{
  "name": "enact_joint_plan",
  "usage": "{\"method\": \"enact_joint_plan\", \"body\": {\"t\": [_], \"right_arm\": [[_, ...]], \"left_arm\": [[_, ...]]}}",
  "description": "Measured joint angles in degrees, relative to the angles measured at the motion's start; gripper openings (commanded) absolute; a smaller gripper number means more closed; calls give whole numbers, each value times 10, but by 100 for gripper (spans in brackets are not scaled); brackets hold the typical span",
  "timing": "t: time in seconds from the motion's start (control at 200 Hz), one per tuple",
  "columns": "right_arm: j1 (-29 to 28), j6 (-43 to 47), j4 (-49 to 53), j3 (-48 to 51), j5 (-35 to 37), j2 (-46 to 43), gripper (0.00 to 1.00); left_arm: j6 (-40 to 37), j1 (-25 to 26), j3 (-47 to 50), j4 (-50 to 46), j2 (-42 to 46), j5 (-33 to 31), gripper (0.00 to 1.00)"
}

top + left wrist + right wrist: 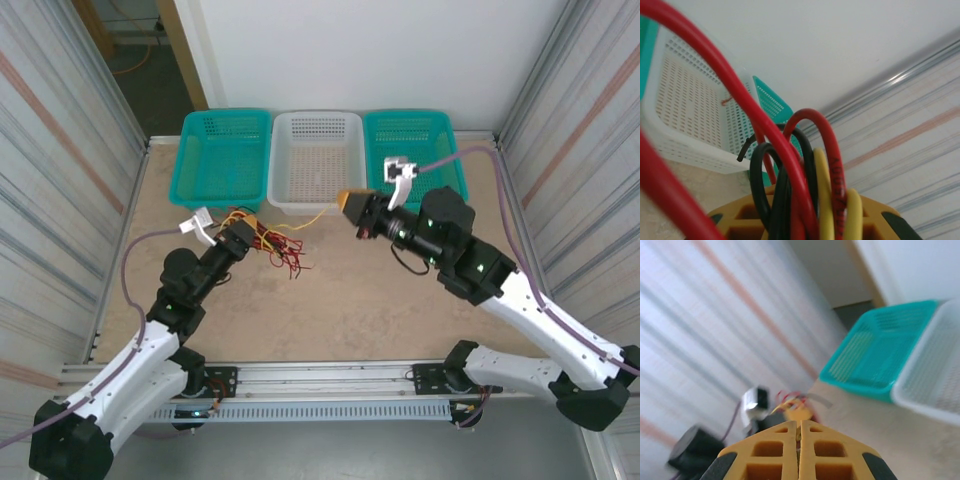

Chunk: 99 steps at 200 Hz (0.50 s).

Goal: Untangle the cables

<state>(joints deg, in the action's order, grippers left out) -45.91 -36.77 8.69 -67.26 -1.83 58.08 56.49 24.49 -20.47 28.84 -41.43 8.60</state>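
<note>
Top external: white basket between teal baskets, cables bunched just before them.

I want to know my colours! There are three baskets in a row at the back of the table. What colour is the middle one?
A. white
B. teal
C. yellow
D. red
A: the middle basket is white, while the left basket and the right basket beside it are both teal.
</note>
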Motion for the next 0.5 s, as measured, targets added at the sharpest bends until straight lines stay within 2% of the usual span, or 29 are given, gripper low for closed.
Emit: {"method": "enact_joint_plan", "body": {"t": [0.16, 0.271, 0.406, 0.496], "right_arm": [[147, -3, 26, -12, -28, 70, 0], [223, -13, 45, -7, -51, 116, 0], [291, -31, 52, 25, -81, 132, 0], [308, -35, 56, 47, -94, 131, 0]], "left_arm": [[10, 0, 11, 21, 5, 44, 0], [21, 0, 11, 42, 20, 67, 0], [39, -2, 11, 68, 35, 81, 0], [69, -6, 21, 110, 33, 83, 0]]}}
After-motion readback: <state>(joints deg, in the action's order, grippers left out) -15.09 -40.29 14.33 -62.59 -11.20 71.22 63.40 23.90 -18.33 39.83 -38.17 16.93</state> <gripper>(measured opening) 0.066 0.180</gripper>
